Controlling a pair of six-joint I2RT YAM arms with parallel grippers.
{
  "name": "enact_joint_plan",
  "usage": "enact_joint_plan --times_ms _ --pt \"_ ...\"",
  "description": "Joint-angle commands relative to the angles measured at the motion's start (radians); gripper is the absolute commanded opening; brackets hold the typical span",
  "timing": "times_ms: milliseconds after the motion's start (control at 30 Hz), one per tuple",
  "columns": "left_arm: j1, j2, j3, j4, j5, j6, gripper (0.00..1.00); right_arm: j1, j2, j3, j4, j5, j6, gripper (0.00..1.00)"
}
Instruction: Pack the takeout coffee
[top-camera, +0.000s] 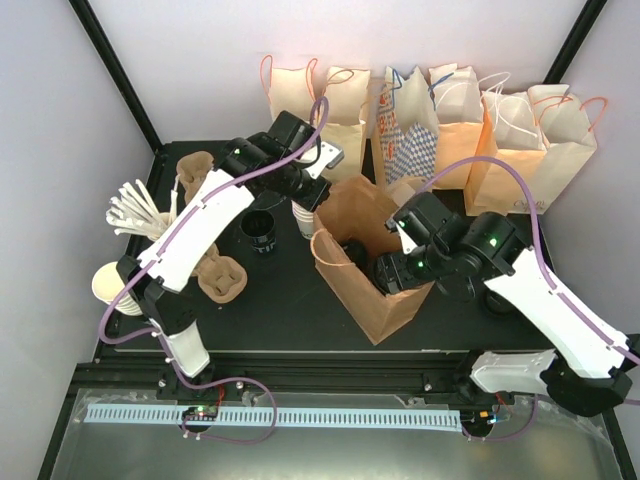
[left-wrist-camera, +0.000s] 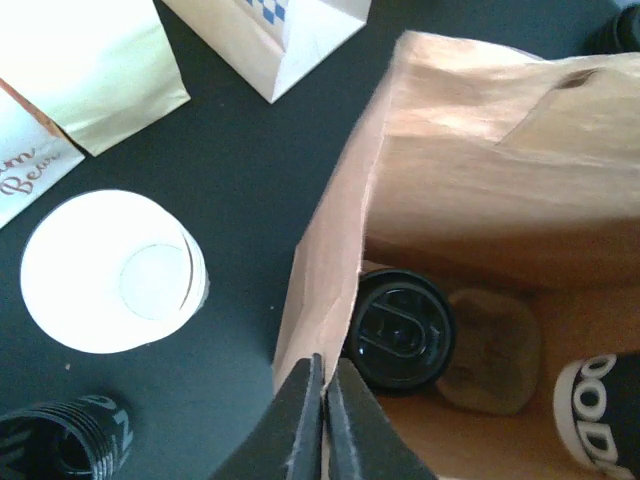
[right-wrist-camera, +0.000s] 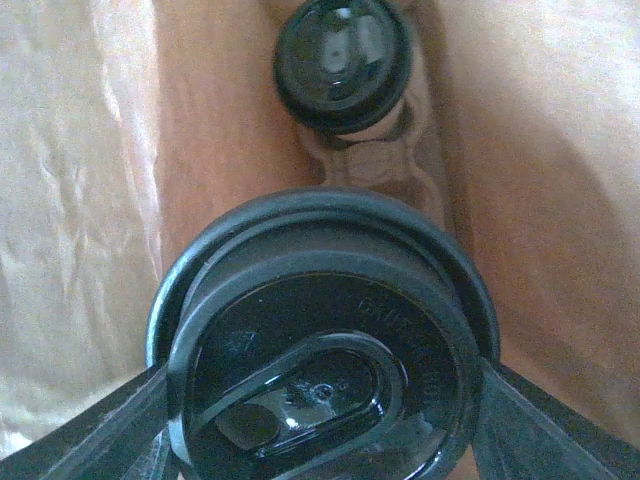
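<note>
The left gripper (left-wrist-camera: 322, 395), pinched together on the brown paper bag's (left-wrist-camera: 470, 170) rim at frame bottom, apparently braces it open while the right gripper (top-camera: 385, 272), inside the bag at overhead centre, clamps the takeout coffee (right-wrist-camera: 325, 330) above the cup carrier (right-wrist-camera: 385, 170).

Left arm (top-camera: 200, 225) & right arm (top-camera: 555, 300) have the same build. The long links wear plain, smooth white shells. The joints and wrist parts are black, blocky. A small green light (top-camera: 237, 153) glows on the black wrist part of each arm. A purple cable (top-camera: 300, 150) runs in loops along each arm, down to its base. Left gripper (left-wrist-camera: 322, 400): thin matt black fingers, tapered to the tips. Right gripper (right-wrist-camera: 320, 410): fingers (right-wrist-camera: 90, 435) black, flat, approx. wedge-shaped.
</note>
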Motion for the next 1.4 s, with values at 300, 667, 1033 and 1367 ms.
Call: enact_joint_plan --times_ms 300,667,1033,1367 --pt "-0.141 -0.180 -0.057 0.154 -0.116 -0.013 0.02 0.325 -0.139 -0.148 0.112 0.171 0.084 0.48" --pt "-0.203 -0.414 -0.347 0.422 -0.014 -0.073 0.02 0.599 -0.064 -0.078 0.006 0.468 0.224 0.46" --pt "-0.217 -0.403 -0.356 0.425 0.042 -0.129 0.01 0.612 -0.011 -0.113 -0.041 0.480 0.273 0.46" --pt "-0.217 -0.398 -0.363 0.432 0.067 -0.150 0.02 0.611 0.034 -0.190 -0.019 0.511 0.268 0.46"
